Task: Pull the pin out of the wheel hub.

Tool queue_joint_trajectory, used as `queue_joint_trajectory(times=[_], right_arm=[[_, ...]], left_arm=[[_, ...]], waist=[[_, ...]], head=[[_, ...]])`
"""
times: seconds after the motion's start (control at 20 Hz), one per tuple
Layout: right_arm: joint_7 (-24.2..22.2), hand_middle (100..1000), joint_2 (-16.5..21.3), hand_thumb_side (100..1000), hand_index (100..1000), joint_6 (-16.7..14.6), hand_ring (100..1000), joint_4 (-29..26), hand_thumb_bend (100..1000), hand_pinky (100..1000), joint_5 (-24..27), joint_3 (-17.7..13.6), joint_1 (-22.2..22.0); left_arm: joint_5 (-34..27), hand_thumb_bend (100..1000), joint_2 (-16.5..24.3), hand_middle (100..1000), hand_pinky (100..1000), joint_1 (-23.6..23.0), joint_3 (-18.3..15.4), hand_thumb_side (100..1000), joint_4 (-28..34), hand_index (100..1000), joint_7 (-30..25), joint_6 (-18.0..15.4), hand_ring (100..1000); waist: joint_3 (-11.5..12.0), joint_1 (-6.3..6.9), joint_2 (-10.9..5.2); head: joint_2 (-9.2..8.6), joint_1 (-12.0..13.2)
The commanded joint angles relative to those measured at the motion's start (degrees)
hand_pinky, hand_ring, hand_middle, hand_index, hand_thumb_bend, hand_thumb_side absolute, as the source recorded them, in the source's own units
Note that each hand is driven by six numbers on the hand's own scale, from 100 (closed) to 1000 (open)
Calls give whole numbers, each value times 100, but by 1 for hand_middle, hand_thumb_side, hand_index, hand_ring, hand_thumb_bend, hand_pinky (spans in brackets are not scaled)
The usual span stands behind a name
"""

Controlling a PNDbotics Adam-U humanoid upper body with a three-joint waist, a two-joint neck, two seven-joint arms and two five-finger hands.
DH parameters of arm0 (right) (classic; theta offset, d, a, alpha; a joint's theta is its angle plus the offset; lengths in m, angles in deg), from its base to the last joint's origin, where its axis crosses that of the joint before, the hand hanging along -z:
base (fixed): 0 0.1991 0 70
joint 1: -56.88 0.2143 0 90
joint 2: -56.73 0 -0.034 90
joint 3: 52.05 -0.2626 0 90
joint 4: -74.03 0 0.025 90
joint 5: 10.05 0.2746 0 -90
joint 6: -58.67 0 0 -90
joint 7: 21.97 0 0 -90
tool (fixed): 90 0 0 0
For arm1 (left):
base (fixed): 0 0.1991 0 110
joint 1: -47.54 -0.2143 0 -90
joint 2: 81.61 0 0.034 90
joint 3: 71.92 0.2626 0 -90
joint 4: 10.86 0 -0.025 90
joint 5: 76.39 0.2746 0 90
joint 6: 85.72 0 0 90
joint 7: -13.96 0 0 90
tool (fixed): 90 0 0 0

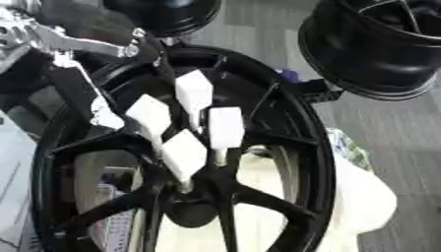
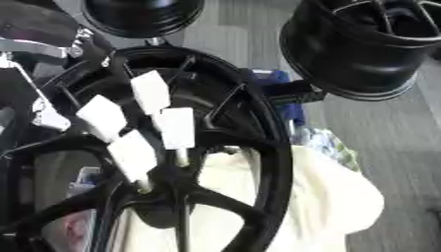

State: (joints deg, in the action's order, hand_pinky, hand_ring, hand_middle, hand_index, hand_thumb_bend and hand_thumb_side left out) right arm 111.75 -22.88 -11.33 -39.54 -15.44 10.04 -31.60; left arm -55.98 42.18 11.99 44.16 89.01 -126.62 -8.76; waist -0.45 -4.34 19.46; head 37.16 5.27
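Note:
A large black spoked wheel [image 1: 317,147] fills the view, its hub [image 1: 191,209] low in the middle. Several white block-headed pins stand out of the hub area on thin metal stems: one [image 1: 226,127] right of centre, one [image 1: 185,153] just below it, two more [image 1: 194,91] [image 1: 151,114] higher up. My left arm, black with silver joints, comes in from the upper left. Its hand [image 1: 102,115] lies inside the wheel's left side, close beside the leftmost white block. Whether it touches a pin does not show. My right hand shows in no view.
Two other black wheels [image 1: 168,15] [image 1: 379,49] stand at the top, the right one behind a dark bracket. A cream cloth [image 2: 331,197] lies under the big wheel's right side, with a blue object [image 2: 274,78] behind the rim. Grey floor [image 1: 400,152] runs along the right.

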Motion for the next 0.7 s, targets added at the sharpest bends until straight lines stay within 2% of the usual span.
queue_joint_trajectory(times=[0.05, 0.45, 0.7], right_arm=[[825, 665, 95, 250, 837, 807, 597, -102, 436, 825, 3, -79, 28], [825, 665, 72, 250, 837, 812, 597, -102, 435, 826, 26, -83, 22], [825, 664, 62, 251, 837, 818, 596, -102, 434, 825, 32, -92, 19]], left_arm=[[68, 439, 56, 698, 810, 53, -12, 448, -52, 866, -139, -209, 802], [162, 419, -23, 687, 807, 15, 64, 445, -233, 843, -139, -305, 793], [-76, 378, -66, 701, 815, 38, 103, 453, -214, 840, -139, -338, 791]], waist=[[-17, 2, -96], [-20, -26, -83], [-10, -26, -86]], head=[[-72, 8], [-67, 20], [-48, 23]])
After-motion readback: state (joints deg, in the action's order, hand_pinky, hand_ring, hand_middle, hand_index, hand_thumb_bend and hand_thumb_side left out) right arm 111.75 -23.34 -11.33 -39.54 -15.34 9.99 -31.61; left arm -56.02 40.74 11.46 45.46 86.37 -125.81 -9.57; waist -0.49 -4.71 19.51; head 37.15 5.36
